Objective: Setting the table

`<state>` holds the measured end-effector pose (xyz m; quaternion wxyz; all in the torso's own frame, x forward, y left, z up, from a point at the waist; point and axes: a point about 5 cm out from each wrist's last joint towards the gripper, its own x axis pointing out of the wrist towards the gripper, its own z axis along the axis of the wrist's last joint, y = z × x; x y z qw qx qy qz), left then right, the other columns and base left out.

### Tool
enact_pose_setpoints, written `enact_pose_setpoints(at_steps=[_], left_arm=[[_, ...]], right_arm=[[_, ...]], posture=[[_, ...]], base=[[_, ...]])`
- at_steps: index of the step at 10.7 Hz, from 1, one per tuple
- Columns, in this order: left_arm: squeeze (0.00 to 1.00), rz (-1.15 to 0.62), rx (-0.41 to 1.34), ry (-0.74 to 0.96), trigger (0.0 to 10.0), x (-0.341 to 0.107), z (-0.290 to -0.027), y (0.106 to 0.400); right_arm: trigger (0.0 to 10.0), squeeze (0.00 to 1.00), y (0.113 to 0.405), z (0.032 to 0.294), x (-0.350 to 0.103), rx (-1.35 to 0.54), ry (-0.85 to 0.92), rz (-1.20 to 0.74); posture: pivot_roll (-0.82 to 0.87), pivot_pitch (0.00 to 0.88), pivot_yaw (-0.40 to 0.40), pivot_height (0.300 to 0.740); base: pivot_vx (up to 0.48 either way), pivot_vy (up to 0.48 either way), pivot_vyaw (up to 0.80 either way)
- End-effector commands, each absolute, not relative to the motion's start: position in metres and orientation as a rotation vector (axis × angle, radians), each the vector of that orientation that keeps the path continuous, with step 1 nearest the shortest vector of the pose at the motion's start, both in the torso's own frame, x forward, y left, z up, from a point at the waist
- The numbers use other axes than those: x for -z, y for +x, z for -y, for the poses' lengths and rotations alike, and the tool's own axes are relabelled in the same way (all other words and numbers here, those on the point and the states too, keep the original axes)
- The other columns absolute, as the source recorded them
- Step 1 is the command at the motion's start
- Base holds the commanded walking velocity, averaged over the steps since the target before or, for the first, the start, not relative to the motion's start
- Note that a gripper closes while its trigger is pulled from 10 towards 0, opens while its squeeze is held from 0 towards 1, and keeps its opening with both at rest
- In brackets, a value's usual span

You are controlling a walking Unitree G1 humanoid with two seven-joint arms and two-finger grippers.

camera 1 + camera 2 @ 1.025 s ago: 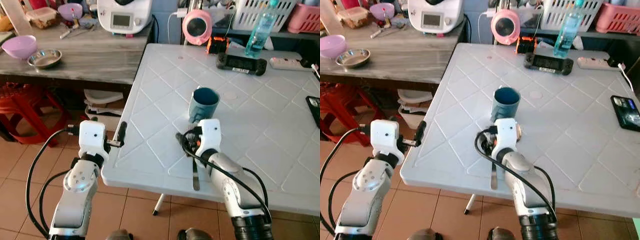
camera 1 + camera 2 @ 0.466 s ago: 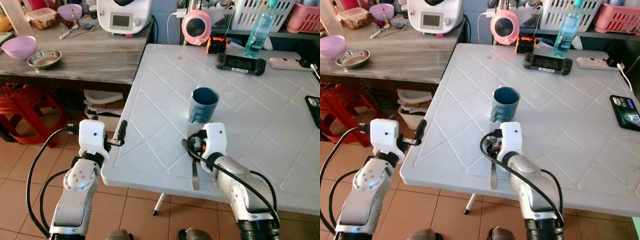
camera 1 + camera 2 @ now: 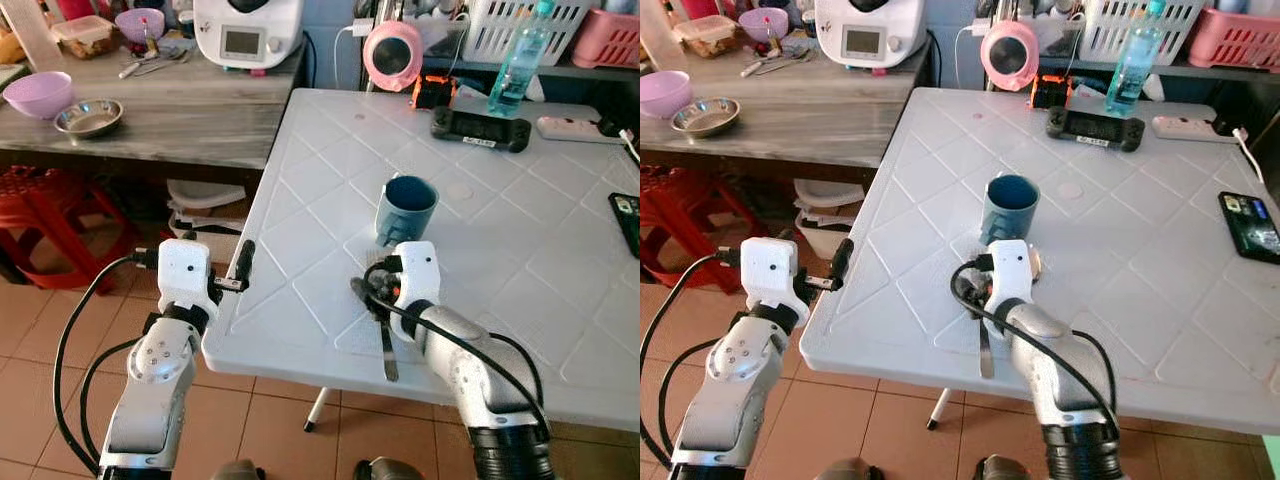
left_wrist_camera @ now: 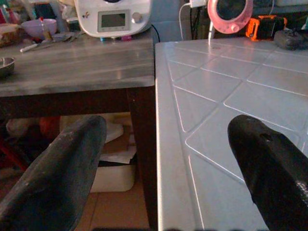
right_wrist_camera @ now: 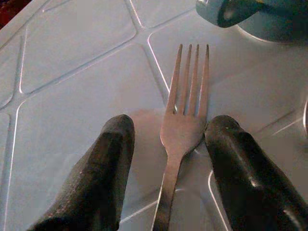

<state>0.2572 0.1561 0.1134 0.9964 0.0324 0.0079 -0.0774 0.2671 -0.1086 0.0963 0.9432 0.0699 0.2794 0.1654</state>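
Straddling fork [image 5: 185, 126] – right gripper [image 5: 168, 159] fingers apart, left gripper [image 4: 163, 168] fingers apart at table [image 3: 330, 170] edge

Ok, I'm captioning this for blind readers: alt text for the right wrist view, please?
A silver fork lies flat on the white table between the open black fingers of the right end effector, tines pointing toward a blue mug.
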Motion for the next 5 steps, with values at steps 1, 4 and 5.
enact_pose_setpoints(at_steps=[1, 4, 5], left_arm=[[0.00, -0.024, 0.156, 0.065, 10.0, -0.112, -0.158, 0.256], [0.00, -0.028, 0.156, 0.063, 10.0, -0.112, -0.158, 0.256], [0.00, -0.028, 0.156, 0.063, 10.0, -0.112, -0.158, 0.256]], right_arm=[[0.0, 0.00, 0.254, 0.107, -0.078, -0.369, 0.162, -0.698], [0.0, 0.00, 0.244, 0.117, -0.071, -0.379, 0.139, -0.749], [0.0, 0.00, 0.244, 0.117, -0.071, -0.382, 0.142, -0.756]], posture=[[0.05, 0.000, -0.005, 0.740], [0.04, 0.000, -0.004, 0.740], [0.04, 0.000, -0.003, 0.740]], base=[[0.000, 0.000, 0.00], [0.000, 0.000, 0.00], [0.000, 0.000, 0.00]])
